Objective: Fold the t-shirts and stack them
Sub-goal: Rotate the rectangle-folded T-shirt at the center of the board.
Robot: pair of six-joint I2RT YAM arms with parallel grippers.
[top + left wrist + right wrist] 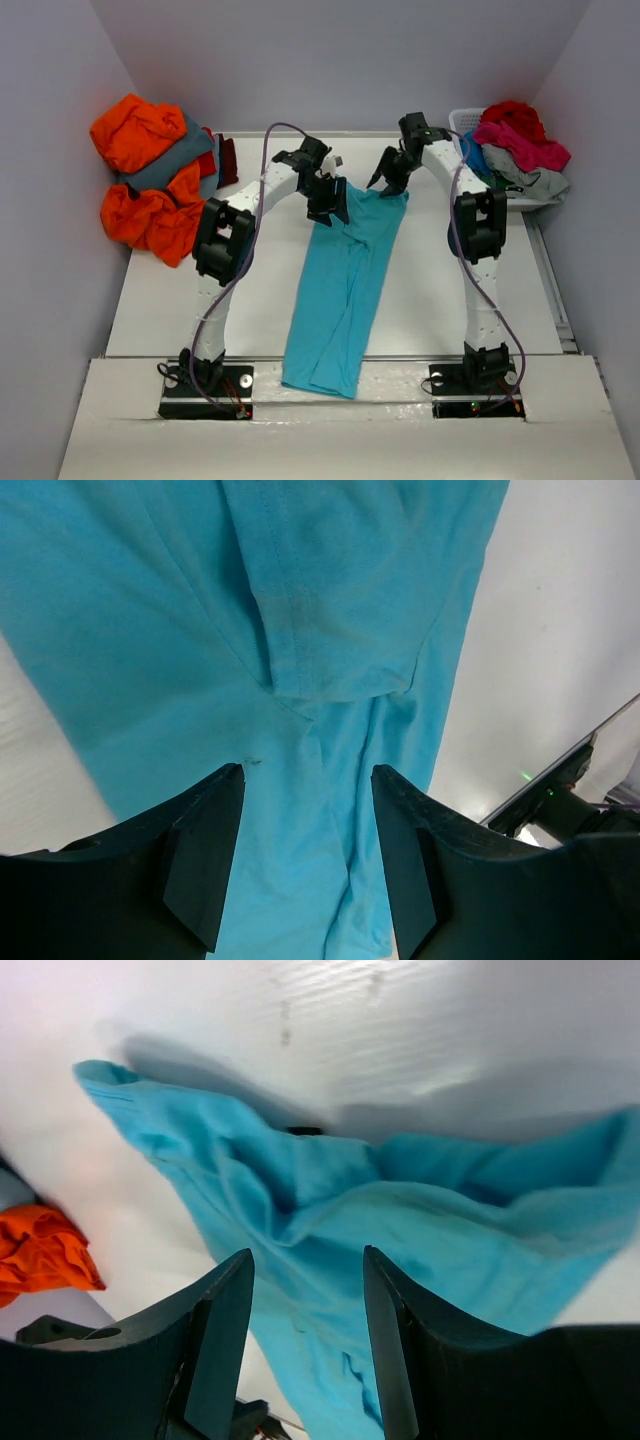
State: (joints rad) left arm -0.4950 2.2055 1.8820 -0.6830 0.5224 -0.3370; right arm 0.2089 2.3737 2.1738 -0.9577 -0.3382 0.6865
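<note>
Top external: limp, light turquoise t-shirt (pixel 340 290), likely best pinched at far corners; left gripper (pixel 308 776) and right gripper (pixel 307 1254) both parted, empty

Both arms are lifted from their bases, bent sharply at the elbows, and reached forward and inward toward each other. The left gripper (pixel 334 211) is pointed downward with its jaws held apart. The right gripper (pixel 388 185) is angled down and inward, its jaws likewise parted.

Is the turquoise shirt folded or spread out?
Partly folded: the turquoise shirt lies as a long narrow strip, one layer doubled over another.
</note>
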